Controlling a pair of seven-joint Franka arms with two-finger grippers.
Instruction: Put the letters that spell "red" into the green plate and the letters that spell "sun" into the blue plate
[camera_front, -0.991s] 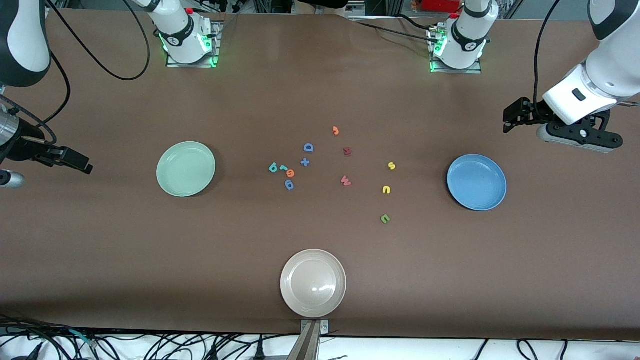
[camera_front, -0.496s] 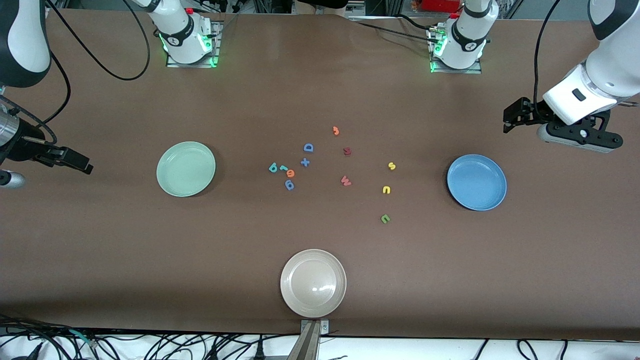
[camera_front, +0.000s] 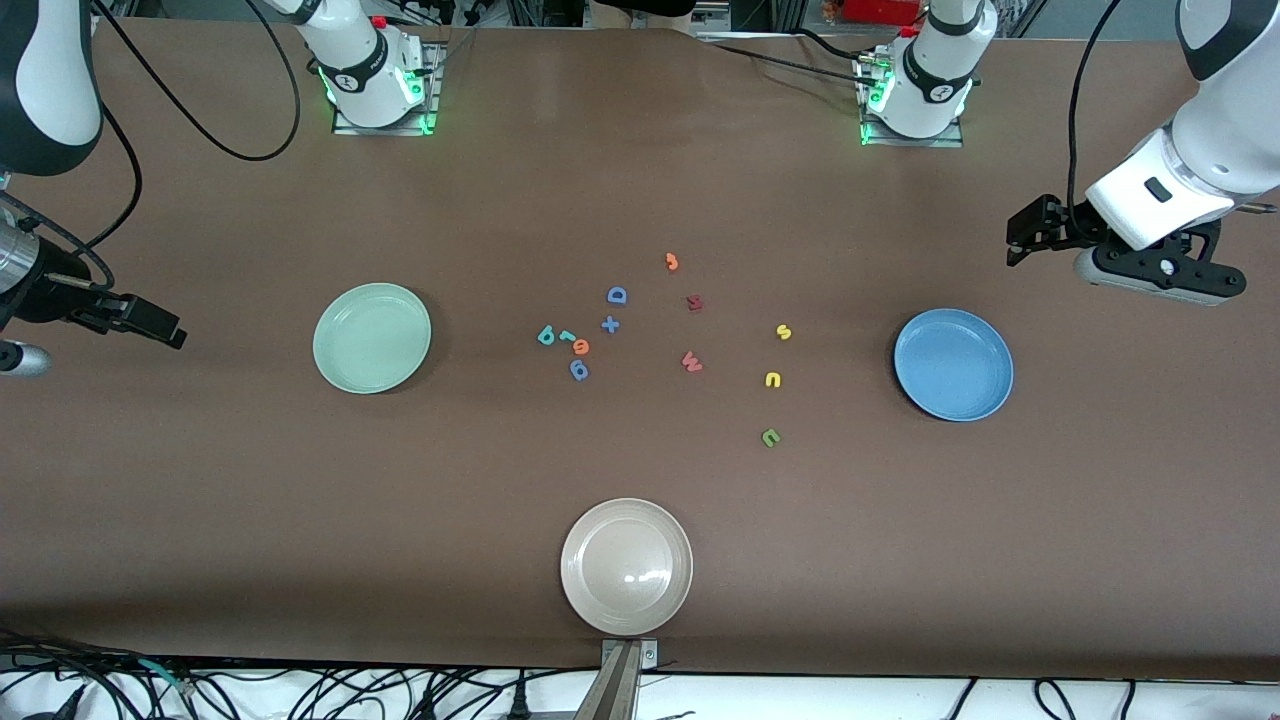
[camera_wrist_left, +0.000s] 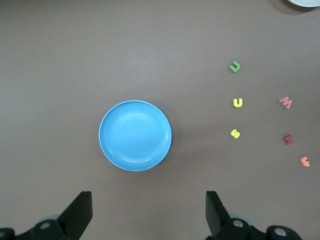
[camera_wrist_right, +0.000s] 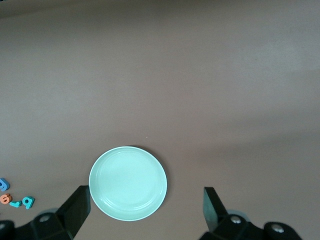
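Note:
The green plate (camera_front: 372, 338) (camera_wrist_right: 127, 182) lies bare toward the right arm's end of the table. The blue plate (camera_front: 953, 364) (camera_wrist_left: 135, 135) lies bare toward the left arm's end. Between them, close together on the table, are the teal d (camera_front: 546, 335), teal r (camera_front: 567, 335) and orange e (camera_front: 581, 347). Yellow s (camera_front: 784, 332) (camera_wrist_left: 235, 133), yellow u (camera_front: 772, 380) (camera_wrist_left: 237, 103) and green n (camera_front: 770, 437) (camera_wrist_left: 234, 66) lie in a loose line closer to the blue plate. My left gripper (camera_front: 1028, 238) (camera_wrist_left: 148, 210) hangs open and holds nothing, over the table's end past the blue plate. My right gripper (camera_front: 150, 322) (camera_wrist_right: 146, 202) hangs open and holds nothing, past the green plate.
A beige plate (camera_front: 626, 566) sits at the table edge nearest the front camera. Other letters lie in the middle: blue D (camera_front: 617, 295), blue plus (camera_front: 610, 324), another blue letter (camera_front: 579, 370), orange hooked letter (camera_front: 671, 262), dark red M (camera_front: 695, 302), red W (camera_front: 691, 362).

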